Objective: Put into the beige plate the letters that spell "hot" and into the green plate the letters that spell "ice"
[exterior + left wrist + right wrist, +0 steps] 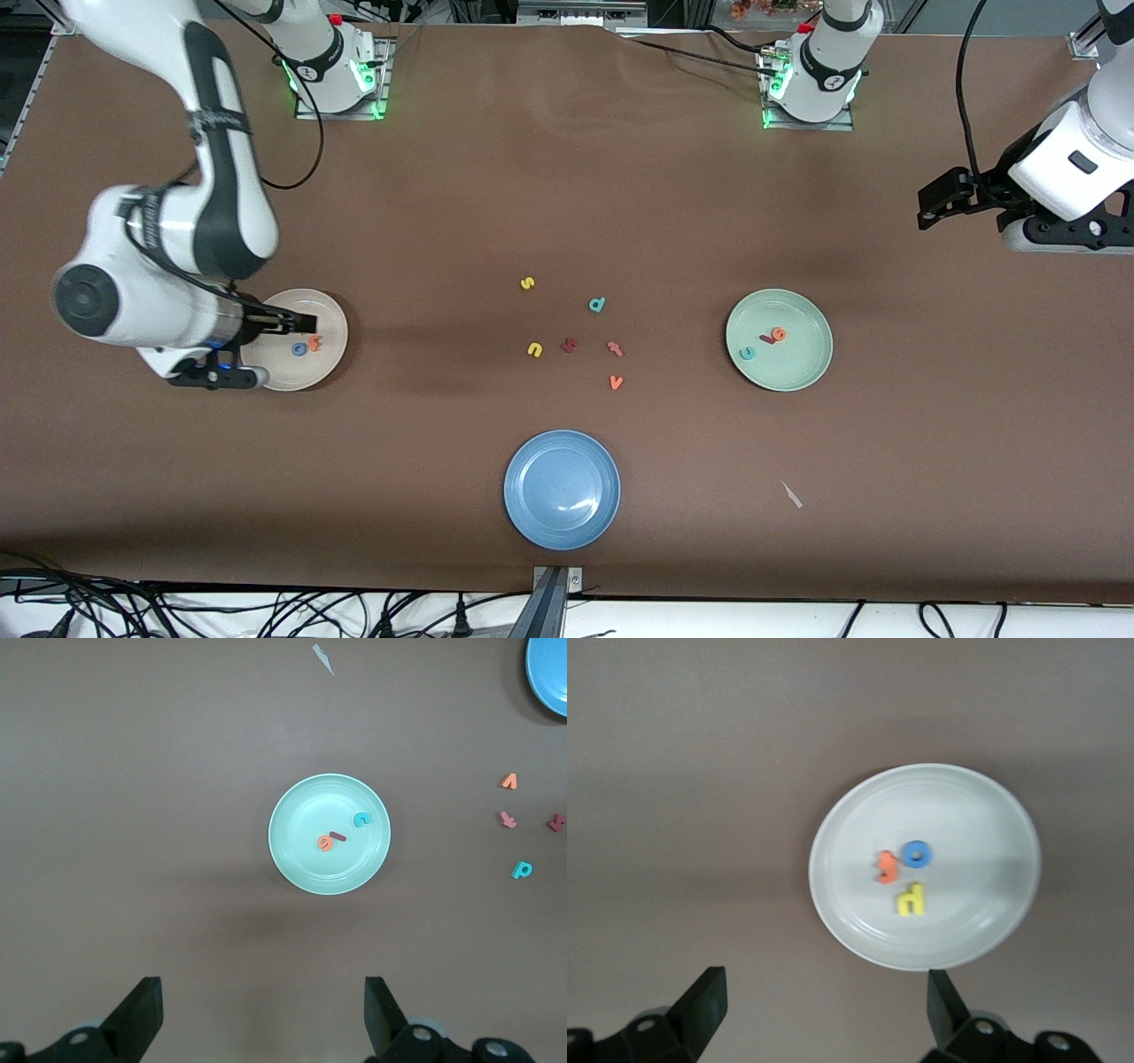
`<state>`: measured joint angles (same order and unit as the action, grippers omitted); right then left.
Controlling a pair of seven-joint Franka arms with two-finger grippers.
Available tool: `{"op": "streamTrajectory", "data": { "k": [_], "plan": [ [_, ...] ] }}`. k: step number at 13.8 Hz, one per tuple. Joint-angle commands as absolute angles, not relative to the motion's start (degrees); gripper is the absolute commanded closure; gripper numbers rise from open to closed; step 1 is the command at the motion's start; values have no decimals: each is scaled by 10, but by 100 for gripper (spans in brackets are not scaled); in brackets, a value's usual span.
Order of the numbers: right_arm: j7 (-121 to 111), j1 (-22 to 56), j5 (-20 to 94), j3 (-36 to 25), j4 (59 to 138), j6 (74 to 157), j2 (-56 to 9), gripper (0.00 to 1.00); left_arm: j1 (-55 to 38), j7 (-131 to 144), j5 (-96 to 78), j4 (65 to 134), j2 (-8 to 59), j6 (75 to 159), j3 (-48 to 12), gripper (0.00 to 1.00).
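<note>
The foam letters were judged light, soft and thin, best pinched across their flat edges. The right gripper [819, 1010] hung over the beige plate [992, 815], jaws spread and empty; h [911, 899], o [917, 854] and t [887, 866] lay between and ahead of them. Only the right wrist view showed the h, hidden from the front. The left gripper [263, 1014] waited with jaws spread, the green plate [301, 850] ahead holding i [337, 835], c [362, 819], e [326, 842].
</note>
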<state>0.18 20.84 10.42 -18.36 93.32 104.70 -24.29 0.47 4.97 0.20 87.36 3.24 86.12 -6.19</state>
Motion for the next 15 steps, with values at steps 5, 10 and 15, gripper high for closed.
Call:
{"op": "streamTrajectory", "data": {
  "k": [5, 10, 15],
  "plan": [
    [2, 136, -37, -84, 992, 897, -48, 0, 9, 36, 17, 866, 29, 848, -66, 0],
    [2, 68, -46, -10, 976, 846, 5, 0, 9, 36, 16, 865, 29, 849, -66, 0],
    [6, 25, 31, -5, 980, 858, 26, 0, 9, 36, 16, 865, 29, 848, -67, 0]
  ]
}}
